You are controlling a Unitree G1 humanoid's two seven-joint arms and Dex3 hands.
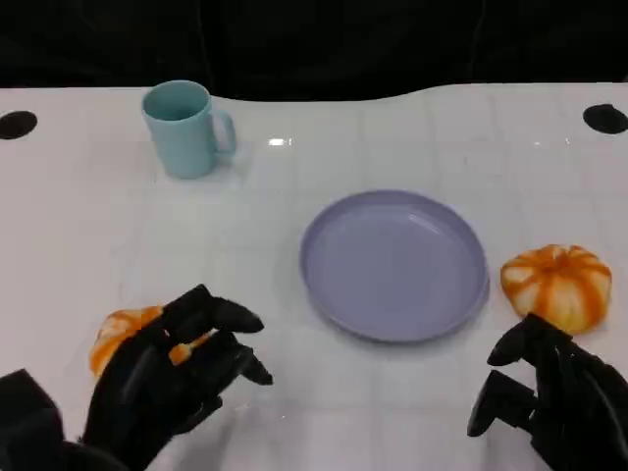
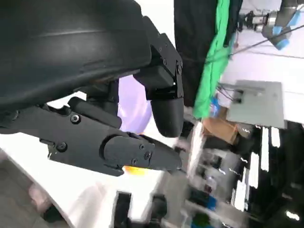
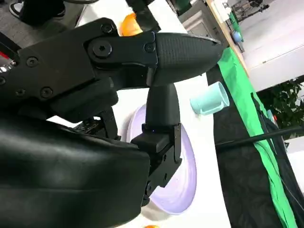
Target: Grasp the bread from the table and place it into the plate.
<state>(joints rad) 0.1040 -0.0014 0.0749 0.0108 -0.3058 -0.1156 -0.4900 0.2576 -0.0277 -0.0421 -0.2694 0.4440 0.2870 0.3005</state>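
White table ahead: bread [image 1: 128,332] lies under my spread, empty left hand [image 1: 172,378], plate [image 1: 393,265] toward its centre.

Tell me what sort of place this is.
Probably a robot lab or test room: a white table staged with only a mug, a plate and bread rolls, and green cloth hung beside cluttered shelving.

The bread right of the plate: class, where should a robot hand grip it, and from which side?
Grip the bread across its rounded sides, coming from above. It is a low ribbed dome lying flat on the table, and the right robot hand sits just short of it.
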